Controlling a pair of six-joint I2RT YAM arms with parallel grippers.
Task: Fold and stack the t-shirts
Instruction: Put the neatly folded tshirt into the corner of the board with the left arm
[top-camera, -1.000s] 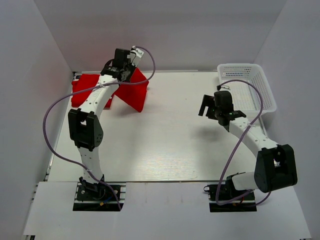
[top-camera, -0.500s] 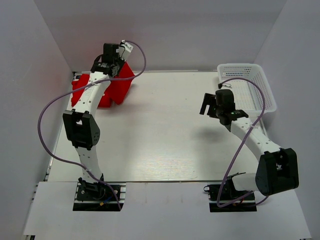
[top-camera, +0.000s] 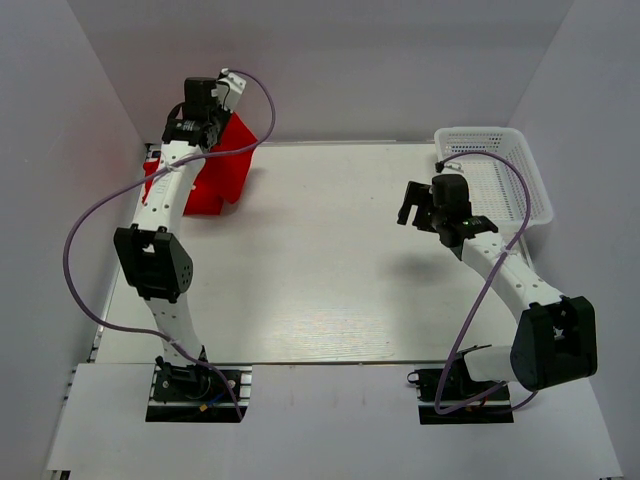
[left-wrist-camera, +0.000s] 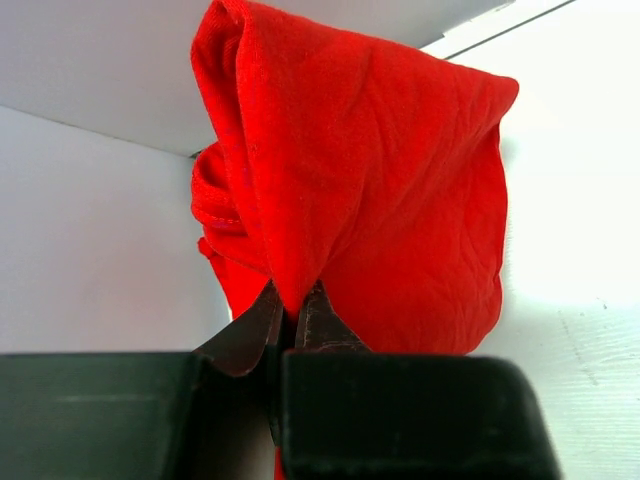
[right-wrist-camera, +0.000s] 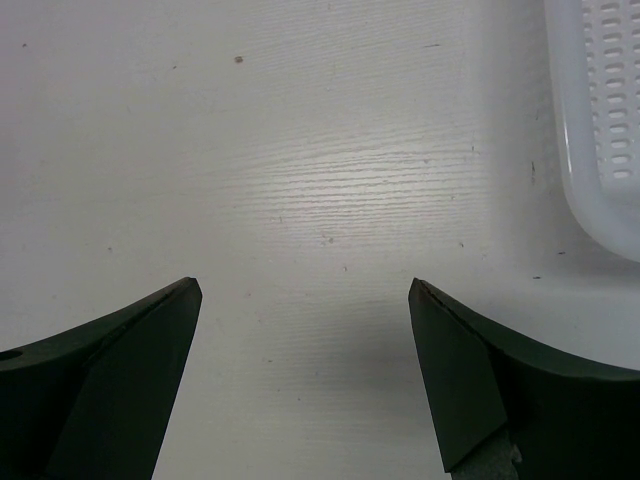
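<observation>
Over the last second the left arm (top-camera: 165, 215) has swung further toward the far-left corner and taken the red t-shirt (top-camera: 222, 172) with it. The cloth that reached out to the right of the arm is now drawn in and bunched closer to the left wall. The right arm (top-camera: 500, 265) has hardly shifted.

The left gripper (left-wrist-camera: 293, 300) is pinching a fold of the t-shirt. In the left wrist view the two dark fingertips meet with red fabric caught between them, and the cloth rises from the pinch in a rumpled, doubled mass. From above, the shirt hangs from the gripper at the far-left corner of the table (top-camera: 330, 270). Its lower part lies at the table's left edge, though it is not clear whether it rests on the surface or hangs just above it. A purple cable (top-camera: 85, 230) loops out from the left arm toward the left wall.

The right gripper (right-wrist-camera: 300, 290) hovers over bare white table with its fingers spread wide and nothing between them. The white basket (top-camera: 497, 178) sits at the far-right corner, just to the right of this gripper and apart from it, and its perforated wall shows at the right edge of the right wrist view
</observation>
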